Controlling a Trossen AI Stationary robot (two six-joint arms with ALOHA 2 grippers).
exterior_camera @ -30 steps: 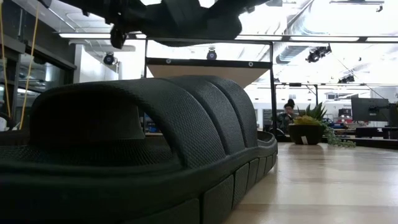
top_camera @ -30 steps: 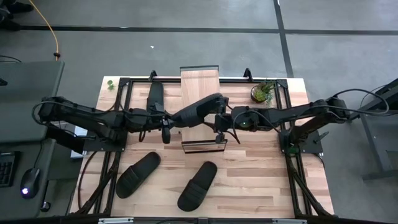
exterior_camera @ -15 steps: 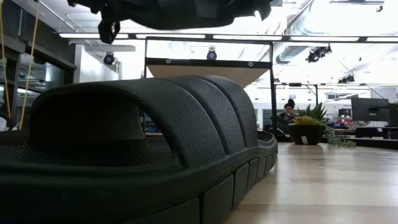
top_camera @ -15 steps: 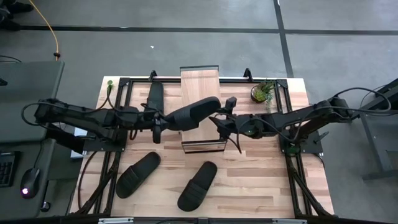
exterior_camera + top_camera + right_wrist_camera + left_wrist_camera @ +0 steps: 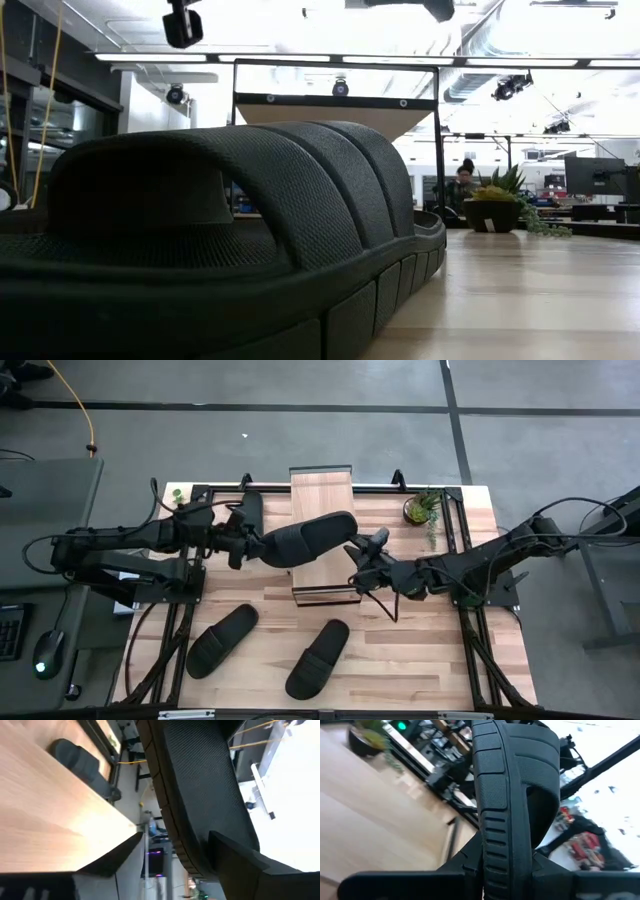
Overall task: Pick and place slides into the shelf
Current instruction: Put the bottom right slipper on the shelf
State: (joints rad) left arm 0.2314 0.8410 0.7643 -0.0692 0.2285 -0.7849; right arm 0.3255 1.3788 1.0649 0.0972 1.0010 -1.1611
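The left gripper (image 5: 243,546) is clamped on the toe end of a raised slide (image 5: 300,541), which extends from it across the shelf (image 5: 322,490) plank's left edge. The right gripper (image 5: 362,553), fingers spread and released, sits just beyond the slide's heel at the plank's right edge. Two slides (image 5: 222,639) (image 5: 318,658) lie on the table (image 5: 420,660), well apart from both grippers; another (image 5: 249,512) lies just beside the left gripper.

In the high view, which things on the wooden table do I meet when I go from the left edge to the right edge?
Left gripper → slide lying by the left frame → held slide over the shelf → right gripper → potted plant.
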